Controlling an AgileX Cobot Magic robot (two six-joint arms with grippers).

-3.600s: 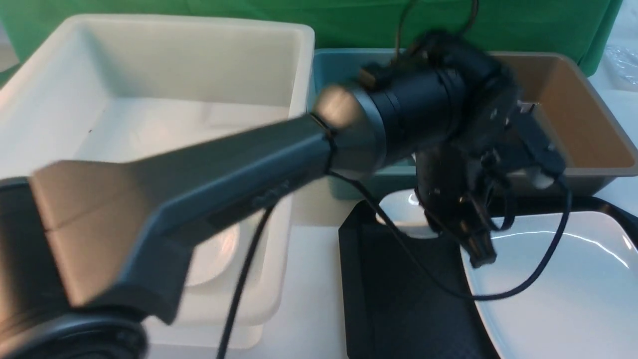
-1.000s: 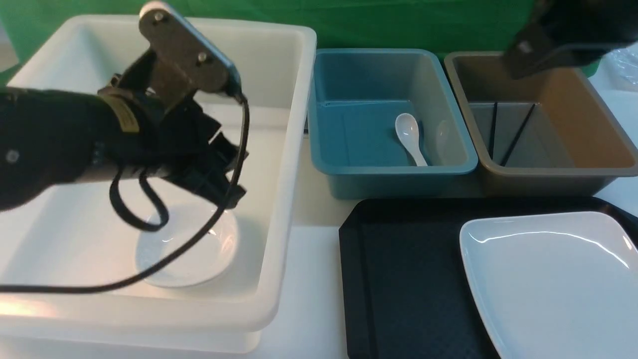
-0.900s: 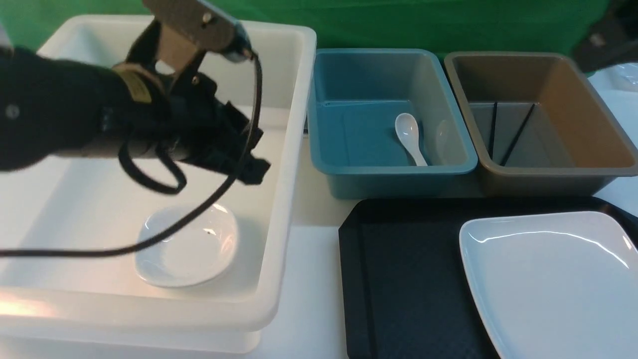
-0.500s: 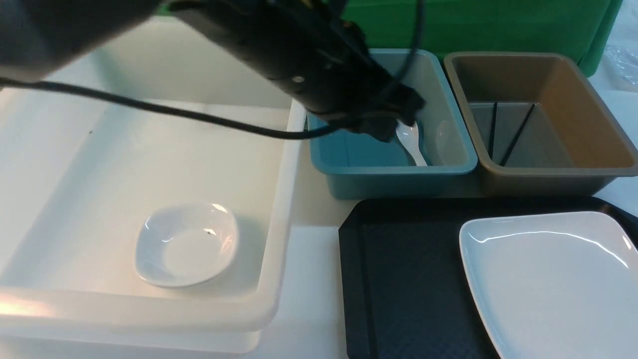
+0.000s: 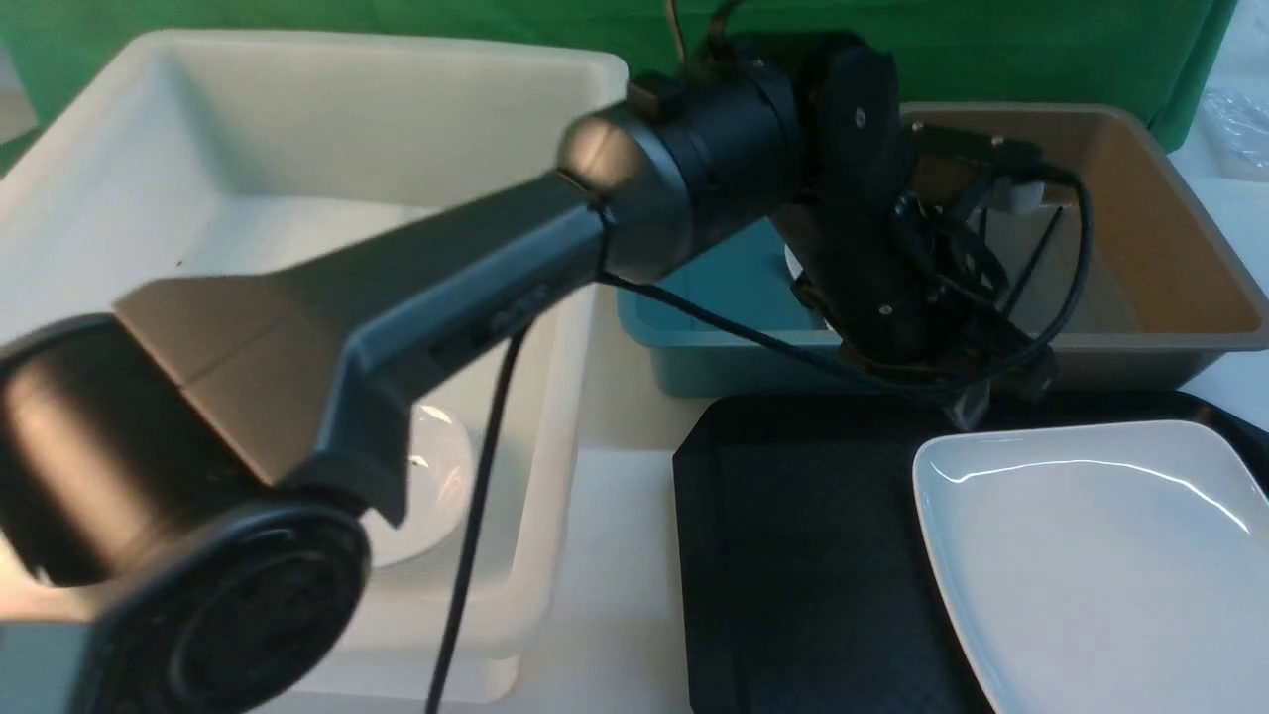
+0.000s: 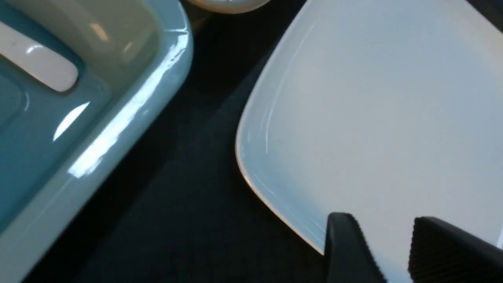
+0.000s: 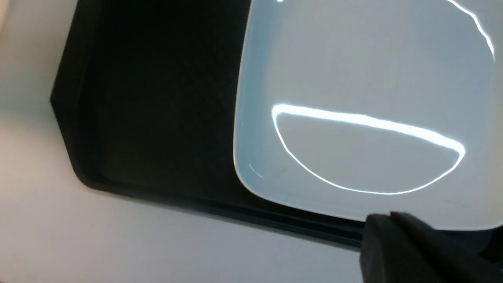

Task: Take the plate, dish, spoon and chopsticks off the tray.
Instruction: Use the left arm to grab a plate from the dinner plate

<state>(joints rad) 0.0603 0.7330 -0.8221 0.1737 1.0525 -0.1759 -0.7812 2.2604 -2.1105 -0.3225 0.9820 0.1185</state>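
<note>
The large white plate (image 5: 1100, 555) lies on the right part of the black tray (image 5: 793, 555). My left gripper (image 5: 977, 407) hangs over the plate's far left corner. In the left wrist view it (image 6: 383, 236) is open, both fingers (image 6: 346, 247) above the plate (image 6: 373, 98) with nothing between them. My right gripper (image 7: 389, 220) is shut and empty at the plate's (image 7: 353, 78) near edge, over the tray rim (image 7: 275, 224). The spoon (image 6: 39, 65) lies in the blue bin (image 6: 118, 118). One of the chopsticks (image 5: 1037, 250) shows in the brown bin (image 5: 1140, 248). The small dish (image 5: 436, 476) sits in the white bin (image 5: 297, 149), mostly behind my arm.
My left arm (image 5: 446, 297) stretches from the near left across the white bin and the blue bin (image 5: 714, 337). Its cable (image 5: 476, 555) hangs down in front of the white bin. White tabletop (image 7: 118, 236) borders the tray. A green cloth (image 5: 991, 50) backs the bins.
My left arm rose out of the white bin, leaving the small dish there, and swung right over the blue bin to the plate's far corner. Its jaws now stand apart.
</note>
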